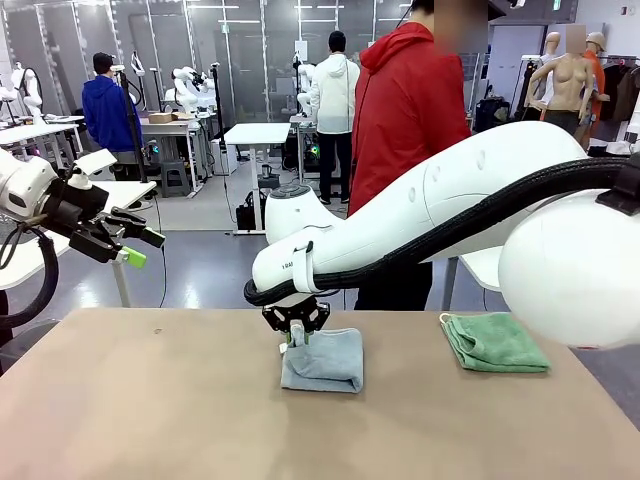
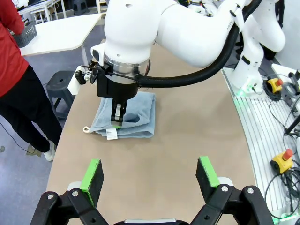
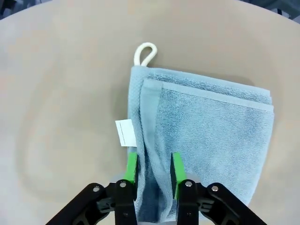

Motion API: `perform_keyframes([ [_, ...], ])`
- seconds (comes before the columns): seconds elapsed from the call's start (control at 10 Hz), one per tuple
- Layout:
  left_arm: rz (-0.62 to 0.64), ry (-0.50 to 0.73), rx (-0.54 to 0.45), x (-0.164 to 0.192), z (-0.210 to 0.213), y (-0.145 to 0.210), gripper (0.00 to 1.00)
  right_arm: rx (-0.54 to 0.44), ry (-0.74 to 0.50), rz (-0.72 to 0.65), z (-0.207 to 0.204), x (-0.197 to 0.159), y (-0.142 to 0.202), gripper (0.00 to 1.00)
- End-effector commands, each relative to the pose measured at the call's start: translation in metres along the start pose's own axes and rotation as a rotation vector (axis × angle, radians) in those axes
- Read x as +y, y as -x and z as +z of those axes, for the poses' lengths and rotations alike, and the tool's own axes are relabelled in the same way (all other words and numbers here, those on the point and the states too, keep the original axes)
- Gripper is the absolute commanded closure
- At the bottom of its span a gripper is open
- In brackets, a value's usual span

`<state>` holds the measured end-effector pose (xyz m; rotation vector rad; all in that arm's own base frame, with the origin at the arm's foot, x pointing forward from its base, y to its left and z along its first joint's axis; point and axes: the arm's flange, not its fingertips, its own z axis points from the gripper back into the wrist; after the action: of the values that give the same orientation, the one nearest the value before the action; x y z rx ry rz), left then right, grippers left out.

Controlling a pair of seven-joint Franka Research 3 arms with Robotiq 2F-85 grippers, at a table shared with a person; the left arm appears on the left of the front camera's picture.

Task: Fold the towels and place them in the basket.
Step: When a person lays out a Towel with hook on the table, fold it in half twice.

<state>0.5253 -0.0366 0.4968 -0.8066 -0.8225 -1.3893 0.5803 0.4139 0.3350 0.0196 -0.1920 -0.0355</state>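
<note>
The grey-blue towel (image 1: 325, 362) lies folded on the tan table (image 1: 150, 400) near its far edge, with its white tag (image 3: 124, 132) and hanging loop (image 3: 144, 52) sticking out. My right gripper (image 3: 153, 168) points straight down on the towel's left end. Its jaws stand a little apart astride a raised fold of cloth. From the left wrist view, the same gripper (image 2: 116, 123) stands over the towel (image 2: 136, 115). The mint green towel (image 1: 495, 343) lies folded at the far right. My left gripper (image 1: 140, 248) hovers open and empty off the table's left side. A dark mesh basket (image 2: 26, 35) sits on a white table beyond the person.
A person in a red jacket (image 1: 410, 100) stands at the far side, just behind the grey-blue towel. My right arm (image 1: 450, 200) spans the table from the right. The near half of the table is bare.
</note>
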Motion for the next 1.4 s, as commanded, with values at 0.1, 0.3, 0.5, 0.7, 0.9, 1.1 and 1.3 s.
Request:
perform_keyframes([
  [0.1, -0.004, 0.002, 0.010, 0.000, 0.001, 0.000, 0.00, -0.043, -0.030, -0.027, 0.018, -0.002, 0.013, 0.33],
  [0.3, -0.004, 0.002, 0.010, 0.000, 0.001, 0.000, 0.00, -0.051, -0.037, -0.022, 0.042, -0.028, 0.025, 0.13],
  [0.5, -0.004, 0.002, 0.010, 0.000, 0.001, 0.000, 0.00, -0.054, -0.080, -0.035, 0.058, -0.068, 0.028, 0.00],
  [0.7, -0.004, 0.002, 0.010, 0.000, 0.001, 0.000, 0.00, -0.045, -0.145, -0.059, 0.071, -0.105, 0.031, 0.00],
  [0.9, -0.004, 0.002, 0.010, 0.000, 0.001, 0.000, 0.00, -0.020, -0.182, -0.123, 0.081, -0.138, 0.033, 0.00],
  [1.1, -0.004, 0.002, 0.010, 0.000, 0.001, 0.000, 0.00, 0.074, -0.230, -0.097, 0.083, -0.163, 0.024, 0.00],
  [1.3, -0.004, 0.002, 0.010, 0.000, 0.001, 0.000, 0.00, 0.078, -0.221, -0.069, 0.083, -0.175, 0.021, 0.00],
])
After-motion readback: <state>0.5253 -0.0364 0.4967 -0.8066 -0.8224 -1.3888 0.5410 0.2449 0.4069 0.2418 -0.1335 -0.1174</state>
